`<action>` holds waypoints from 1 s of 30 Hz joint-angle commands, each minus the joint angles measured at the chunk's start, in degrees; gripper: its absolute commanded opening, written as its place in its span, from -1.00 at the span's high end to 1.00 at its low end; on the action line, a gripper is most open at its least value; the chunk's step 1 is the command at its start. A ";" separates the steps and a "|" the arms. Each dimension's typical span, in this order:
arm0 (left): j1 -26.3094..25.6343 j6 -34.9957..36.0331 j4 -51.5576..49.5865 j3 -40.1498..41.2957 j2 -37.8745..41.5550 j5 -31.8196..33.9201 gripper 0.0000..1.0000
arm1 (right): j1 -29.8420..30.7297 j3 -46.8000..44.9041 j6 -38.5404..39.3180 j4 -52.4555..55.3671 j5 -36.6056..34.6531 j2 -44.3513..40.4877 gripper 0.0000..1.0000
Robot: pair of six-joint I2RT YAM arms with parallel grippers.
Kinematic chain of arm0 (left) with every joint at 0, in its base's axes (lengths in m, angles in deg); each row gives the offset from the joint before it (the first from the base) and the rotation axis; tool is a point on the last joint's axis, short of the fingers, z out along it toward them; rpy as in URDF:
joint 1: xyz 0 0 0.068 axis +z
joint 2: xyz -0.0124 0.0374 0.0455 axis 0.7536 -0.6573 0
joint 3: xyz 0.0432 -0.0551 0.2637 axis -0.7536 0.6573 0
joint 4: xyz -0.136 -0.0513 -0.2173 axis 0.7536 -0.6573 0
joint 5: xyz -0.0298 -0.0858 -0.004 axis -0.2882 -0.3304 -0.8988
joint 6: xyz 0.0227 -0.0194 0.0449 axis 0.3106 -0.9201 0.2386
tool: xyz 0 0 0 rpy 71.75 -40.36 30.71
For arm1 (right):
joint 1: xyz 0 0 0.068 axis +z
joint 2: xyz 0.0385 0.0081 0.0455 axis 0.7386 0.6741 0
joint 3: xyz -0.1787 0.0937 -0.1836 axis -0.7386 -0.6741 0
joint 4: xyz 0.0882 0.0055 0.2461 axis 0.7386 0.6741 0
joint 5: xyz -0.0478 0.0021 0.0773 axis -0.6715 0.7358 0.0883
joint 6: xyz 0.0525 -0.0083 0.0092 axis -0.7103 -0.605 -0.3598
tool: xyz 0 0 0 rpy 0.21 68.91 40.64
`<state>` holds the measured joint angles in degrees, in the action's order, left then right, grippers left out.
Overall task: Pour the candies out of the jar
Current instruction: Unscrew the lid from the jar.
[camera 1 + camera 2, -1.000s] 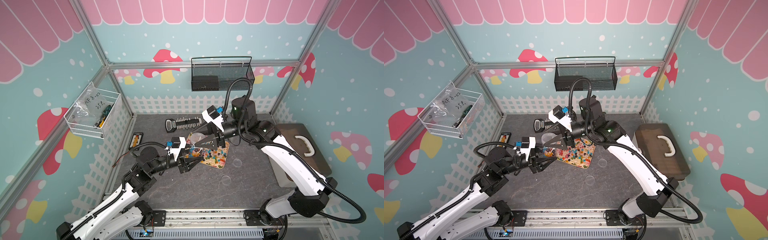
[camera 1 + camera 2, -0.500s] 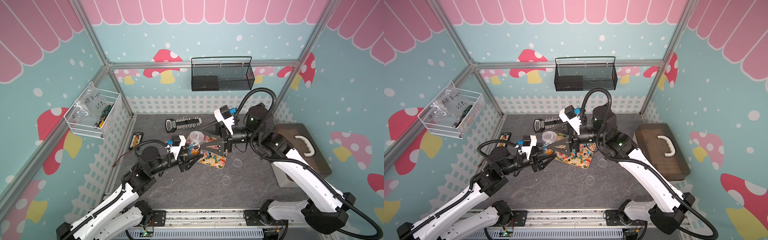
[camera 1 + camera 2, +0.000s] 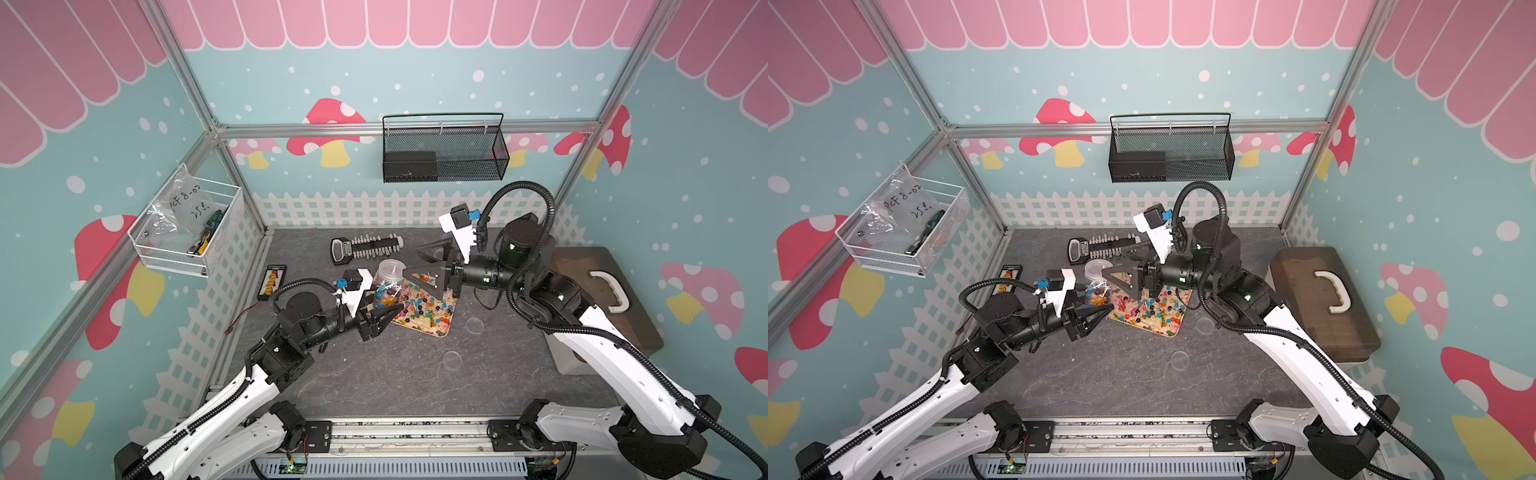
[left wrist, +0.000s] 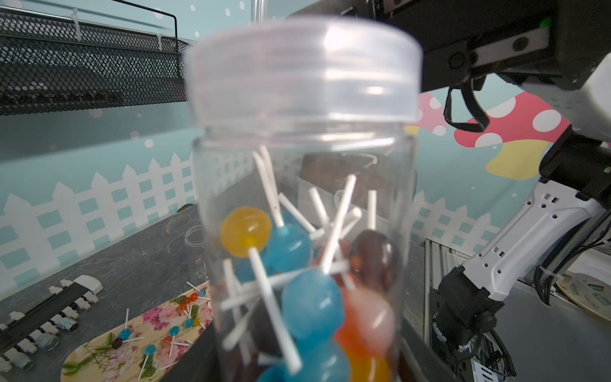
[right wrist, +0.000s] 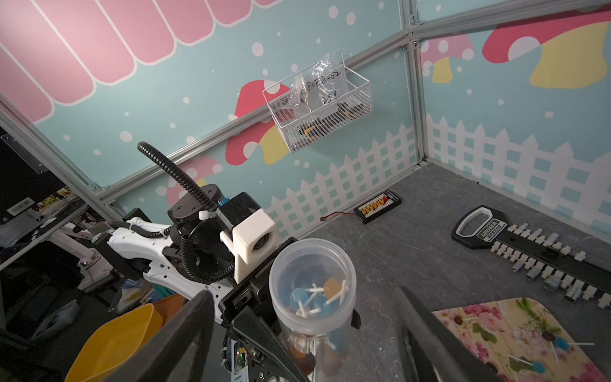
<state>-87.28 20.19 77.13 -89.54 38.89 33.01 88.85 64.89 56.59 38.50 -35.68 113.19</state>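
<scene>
Clear plastic fills my left wrist view: the jar (image 4: 304, 231) stands upright with its cloudy lid (image 4: 304, 72) seated on the neck. My left gripper (image 3: 380, 306) is clamped on the jar's lower body. Inside, the candies (image 4: 310, 297) lie heaped at the bottom, with blue, orange, dark and pale pink heads and thin white sticks pointing every way.

In both top views the jar (image 3: 1098, 282) sits at the 9 o'clock edge of the floral tray (image 3: 444, 331). Its base is held well above the grey table (image 3: 395, 386). More of the candies (image 3: 426, 309) lie scattered across the tray.

My right gripper (image 3: 411, 262) is at the jar's 2 o'clock, about level with the lid. Its jaws stand wide apart and hold nothing. In my right wrist view its two black fingers (image 5: 185, 334) flank the jar with a clear gap on each side.

A socket rail (image 3: 368, 248) lies at the jar's 12 o'clock. A clear disc (image 3: 473, 325) lies on the table just beside the tray at its 3 o'clock. The brown case (image 3: 602, 299) is well off at 3 o'clock.
</scene>
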 commanded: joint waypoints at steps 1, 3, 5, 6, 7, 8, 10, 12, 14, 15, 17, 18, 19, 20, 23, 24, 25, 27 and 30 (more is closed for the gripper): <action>0.05 2.06 0.42 0.31 0.24 1.36 -0.19 | 1.00 -0.95 -3.21 -0.60 -2.39 -0.15 -0.59; 0.05 2.30 0.00 0.42 0.19 1.77 -0.19 | 1.78 -0.88 -3.15 -0.30 -3.37 -0.07 -0.58; 0.05 2.48 -0.38 0.36 0.07 1.88 -0.19 | 2.25 -0.84 -3.06 -0.11 -3.92 0.11 -0.58; 0.05 2.57 -0.55 0.29 -0.07 1.86 -0.19 | 2.44 -0.70 -3.06 0.20 -4.03 0.27 -0.58; 0.05 2.70 -0.58 0.27 -0.22 1.94 -0.19 | 2.69 -0.38 -2.99 0.68 -4.07 0.47 -0.58; 0.05 2.77 -0.68 0.23 -0.23 1.97 -0.19 | 2.92 -0.19 -2.82 0.98 -4.10 0.65 -0.58; 0.04 2.84 -1.31 -0.03 -0.33 2.03 -0.19 | 3.51 -0.18 -2.62 1.38 -4.28 1.00 -0.58; 0.05 2.84 -1.57 -0.06 -0.26 1.95 -0.19 | 3.90 -0.31 -2.53 1.47 -4.41 1.48 -0.58; 0.03 2.84 -1.56 0.20 -0.11 2.10 -0.19 | 4.27 -0.18 -2.58 1.64 -4.36 2.02 -0.58; 0.04 2.90 -1.49 0.31 -0.07 2.13 -0.19 | 4.46 -0.06 -2.62 1.71 -4.32 2.31 -0.58; 0.05 2.93 -1.50 0.40 -0.11 2.13 -0.19 | 4.88 0.36 -2.64 1.96 -3.98 2.96 -0.58; 0.05 3.01 -1.54 0.30 -0.20 2.06 -0.19 | 5.07 0.74 -2.41 2.42 -4.04 3.41 -0.57; 0.05 3.14 -1.56 0.31 -0.23 1.99 -0.19 | 5.32 1.10 -2.19 2.96 -4.37 3.79 -0.57; 0.05 3.18 -1.60 0.23 -0.33 1.91 -0.19 | 5.46 1.35 -1.97 3.52 -4.77 4.14 -0.57; 0.05 3.28 -1.52 -0.04 -0.59 1.53 -0.19 | 6.12 2.34 -1.09 4.94 -6.87 5.01 -0.55; 0.05 3.26 -1.62 -0.11 -0.69 1.46 -0.19 | 6.35 2.91 -0.75 5.51 -7.46 5.41 -0.54; 0.05 3.24 -1.54 -0.13 -0.77 1.38 -0.19 | 6.48 3.53 -0.39 6.21 -7.88 5.90 -0.53; 0.04 3.15 -1.45 -0.04 -0.77 1.25 -0.19 | 6.79 4.81 0.26 7.70 -8.88 6.80 -0.51; 0.04 3.18 -1.54 -0.04 -0.60 1.22 -0.19 | 6.92 5.82 0.85 9.42 -10.53 7.56 -0.49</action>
<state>-87.28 21.87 73.41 -89.47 37.86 34.54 95.04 69.16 56.33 44.12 -44.49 119.90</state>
